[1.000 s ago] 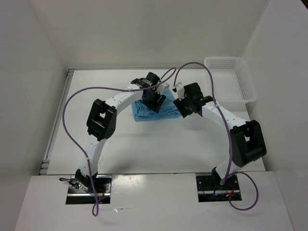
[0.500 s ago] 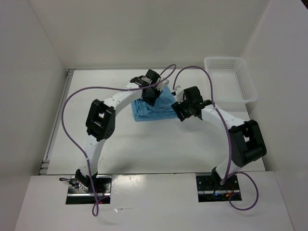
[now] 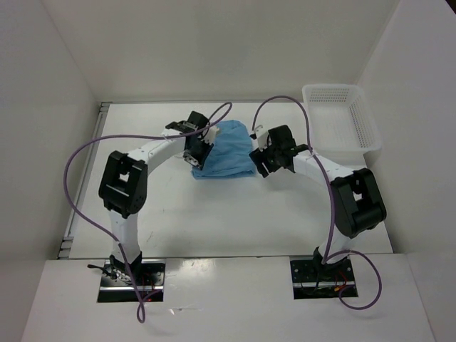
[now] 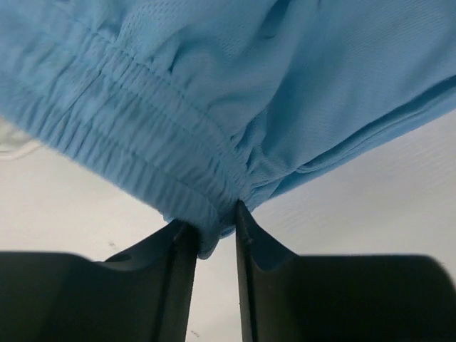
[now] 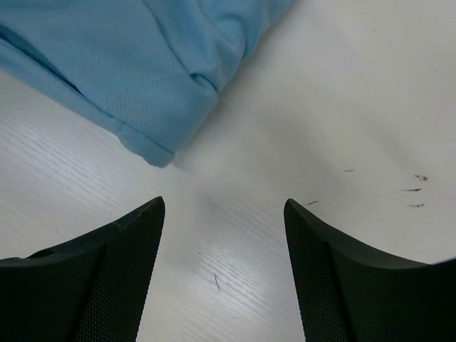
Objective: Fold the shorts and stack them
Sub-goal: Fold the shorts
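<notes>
The light blue shorts (image 3: 226, 149) lie folded on the white table between my two grippers. My left gripper (image 3: 196, 153) is at their left edge, shut on the gathered elastic waistband (image 4: 142, 142); a fold of it is pinched between the fingers (image 4: 178, 271). My right gripper (image 3: 261, 160) is open and empty just right of the shorts. In the right wrist view a hemmed corner of the shorts (image 5: 149, 146) lies ahead and left of the gripper (image 5: 224, 206), apart from it. A bit of white drawstring (image 4: 14, 146) shows at the waistband's left.
A white plastic mesh basket (image 3: 342, 121) stands at the back right of the table. White walls enclose the table at the back and both sides. Purple cables loop above both arms.
My left gripper has moved left, off the top of the shorts to their left edge, and now holds the waistband. The shorts now lie mostly uncovered. My right gripper has shifted slightly left.
</notes>
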Controlling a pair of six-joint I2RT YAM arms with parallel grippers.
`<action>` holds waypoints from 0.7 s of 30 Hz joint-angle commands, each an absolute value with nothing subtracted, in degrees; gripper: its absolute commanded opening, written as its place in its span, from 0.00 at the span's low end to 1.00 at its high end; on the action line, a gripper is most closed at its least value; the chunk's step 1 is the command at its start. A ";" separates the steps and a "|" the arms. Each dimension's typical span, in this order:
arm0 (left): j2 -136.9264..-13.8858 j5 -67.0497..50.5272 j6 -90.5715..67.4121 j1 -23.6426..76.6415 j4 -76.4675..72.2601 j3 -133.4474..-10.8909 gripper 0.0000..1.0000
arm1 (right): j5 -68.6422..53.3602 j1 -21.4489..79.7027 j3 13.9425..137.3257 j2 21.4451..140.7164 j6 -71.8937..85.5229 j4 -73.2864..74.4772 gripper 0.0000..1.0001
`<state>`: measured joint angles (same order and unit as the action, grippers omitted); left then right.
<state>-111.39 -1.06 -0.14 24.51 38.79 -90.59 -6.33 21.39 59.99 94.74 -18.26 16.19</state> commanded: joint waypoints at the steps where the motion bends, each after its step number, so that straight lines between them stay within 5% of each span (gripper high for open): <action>1: -114.77 -5.08 0.00 22.95 38.50 -89.30 0.34 | -7.21 21.71 64.15 95.71 -18.37 13.01 0.73; 15: -108.90 -20.99 0.00 12.75 46.41 -99.74 0.68 | -12.39 22.24 68.55 97.73 -10.38 14.59 0.75; 21: -117.15 -21.19 0.00 10.46 44.92 -110.20 0.75 | -10.91 22.24 70.14 101.51 0.15 11.70 0.75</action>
